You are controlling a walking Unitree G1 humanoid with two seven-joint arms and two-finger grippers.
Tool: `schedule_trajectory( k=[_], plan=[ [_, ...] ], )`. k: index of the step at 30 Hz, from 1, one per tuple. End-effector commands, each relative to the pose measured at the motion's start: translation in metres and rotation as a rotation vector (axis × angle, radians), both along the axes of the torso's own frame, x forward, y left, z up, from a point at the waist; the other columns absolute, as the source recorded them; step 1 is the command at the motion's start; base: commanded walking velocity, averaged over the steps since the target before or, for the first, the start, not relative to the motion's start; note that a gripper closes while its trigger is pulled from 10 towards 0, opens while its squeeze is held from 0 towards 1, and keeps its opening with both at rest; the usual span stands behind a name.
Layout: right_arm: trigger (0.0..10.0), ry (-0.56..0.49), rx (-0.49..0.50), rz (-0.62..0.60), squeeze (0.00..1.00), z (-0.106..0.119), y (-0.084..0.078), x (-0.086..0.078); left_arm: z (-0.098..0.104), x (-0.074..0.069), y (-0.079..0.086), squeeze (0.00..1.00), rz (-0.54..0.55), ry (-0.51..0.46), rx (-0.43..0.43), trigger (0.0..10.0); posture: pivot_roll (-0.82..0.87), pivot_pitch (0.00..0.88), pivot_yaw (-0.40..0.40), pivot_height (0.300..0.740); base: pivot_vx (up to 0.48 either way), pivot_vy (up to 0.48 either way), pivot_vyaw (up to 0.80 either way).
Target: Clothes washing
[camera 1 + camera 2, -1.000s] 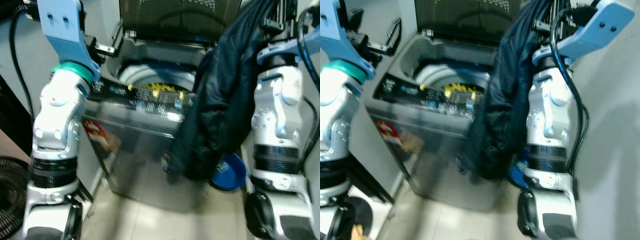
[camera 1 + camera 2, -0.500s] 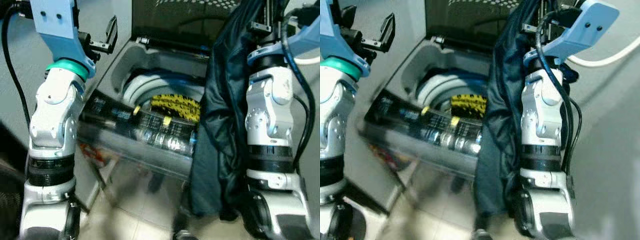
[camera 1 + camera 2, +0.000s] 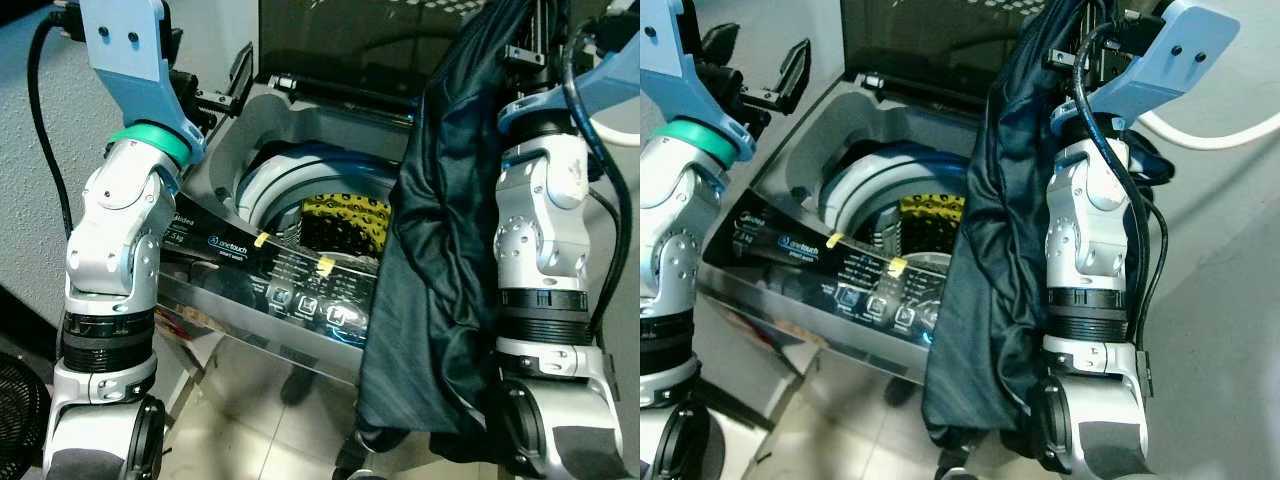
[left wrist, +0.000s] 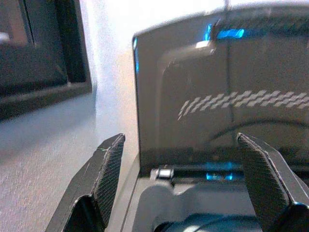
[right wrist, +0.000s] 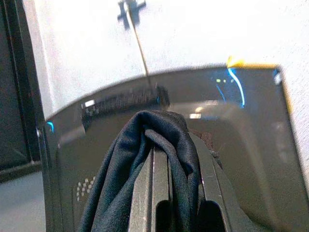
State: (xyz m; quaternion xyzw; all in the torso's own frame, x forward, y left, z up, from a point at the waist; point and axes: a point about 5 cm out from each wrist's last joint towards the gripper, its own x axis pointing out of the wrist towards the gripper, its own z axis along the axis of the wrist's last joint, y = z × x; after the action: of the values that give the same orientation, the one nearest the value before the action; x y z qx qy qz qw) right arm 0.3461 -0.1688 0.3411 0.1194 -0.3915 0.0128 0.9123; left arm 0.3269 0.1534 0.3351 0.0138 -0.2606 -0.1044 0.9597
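A: Garment (image 5: pixel 145 159), dark navy: pinched between the pressed-together fingers (image 5: pixel 142 193) of the right gripper (image 5: pixel 176 193), draped over their tips and hanging down past the right arm, beside the washer (image 3: pixel 300 290).

B: Left gripper (image 4: pixel 181 179)?

A: Fingers spread, holding nothing. Beyond them, the raised lid (image 4: pixel 217 87).

B: Drum (image 3: pixel 290 190)?

A: Open, below and left of the garment; a yellow-and-black item (image 3: pixel 345 220) inside.

B: Changes?

A: The view has closed in on the washer within the last second and sharpened. Garment remains gripped, not yet over the opening. Judgement: loading is next.
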Motion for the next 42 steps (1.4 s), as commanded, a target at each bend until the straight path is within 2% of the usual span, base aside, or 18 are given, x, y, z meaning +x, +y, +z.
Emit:
schedule_trajectory(
  k=[1,2,4,5,6,8,10,16,20,23,36,42],
  plan=[
    [10.0,-0.03,-0.009,0.004,0.0,0.005,0.0,-0.003,0.012,-0.008,0.0,0.0,-0.013,-0.091,0.002,10.0,0.06,0.0,0.022,0.74,0.0,0.0,0.0],
    [10.0,-0.035,-0.021,0.011,0.0,0.005,0.002,-0.004,0.016,-0.009,0.002,0.0,0.01,-0.128,0.012,10.0,0.06,0.0,0.022,0.74,0.0,0.0,0.0],
    [10.0,-0.057,-0.089,0.055,0.0,0.007,0.009,-0.006,0.027,-0.012,0.008,0.0,0.127,-0.222,0.061,10.0,0.06,0.0,0.022,0.74,0.0,0.0,0.0],
    [10.0,-0.057,-0.089,0.055,0.0,0.007,0.009,-0.006,0.027,-0.012,0.008,0.0,0.127,-0.222,0.061,10.0,0.06,0.0,0.022,0.74,0.0,0.0,0.0],
    [10.0,-0.067,-0.137,0.102,0.0,0.008,0.014,-0.008,0.031,-0.012,0.011,0.0,0.187,-0.256,0.083,10.0,0.06,0.0,0.022,0.74,0.0,0.0,0.0],
    [10.0,-0.082,-0.196,0.17,0.0,0.008,0.023,-0.012,0.032,-0.011,0.013,0.0,0.231,-0.269,0.115,10.0,0.06,0.0,0.022,0.74,0.0,0.0,0.0],
    [10.0,-0.084,-0.206,0.188,0.0,0.008,0.027,-0.014,0.023,-0.009,0.005,0.0,0.137,-0.205,0.128,10.0,0.06,0.0,0.022,0.74,0.0,0.0,0.0],
    [10.0,-0.079,-0.2,0.189,0.0,0.007,0.028,-0.014,0.013,-0.01,-0.004,0.0,0.046,-0.147,0.128,10.0,0.06,0.0,0.022,0.74,0.0,0.0,0.0],
    [10.0,-0.061,-0.185,0.181,0.0,0.005,0.026,-0.012,0.009,-0.009,-0.004,0.0,0.055,-0.123,0.104,10.0,0.06,0.0,0.021,0.74,0.0,0.0,0.0],
    [10.0,-0.055,-0.185,0.187,0.0,0.004,0.026,-0.012,0.01,-0.006,0.001,0.0,0.071,-0.124,0.078,10.0,0.06,0.0,0.021,0.74,0.0,0.48,0.0],
    [10.0,-0.037,-0.181,0.168,0.0,0.002,0.024,-0.011,0.01,-0.006,0.002,0.0,0.068,-0.106,0.068,10.0,0.06,0.0,0.021,0.74,0.0,0.469,0.0],
    [10.0,-0.034,-0.183,0.167,0.0,0.002,0.024,-0.01,0.01,-0.005,0.002,0.0,0.069,-0.099,0.066,10.0,0.06,0.0,0.021,0.74,0.0,0.0,0.0]
  ],
)
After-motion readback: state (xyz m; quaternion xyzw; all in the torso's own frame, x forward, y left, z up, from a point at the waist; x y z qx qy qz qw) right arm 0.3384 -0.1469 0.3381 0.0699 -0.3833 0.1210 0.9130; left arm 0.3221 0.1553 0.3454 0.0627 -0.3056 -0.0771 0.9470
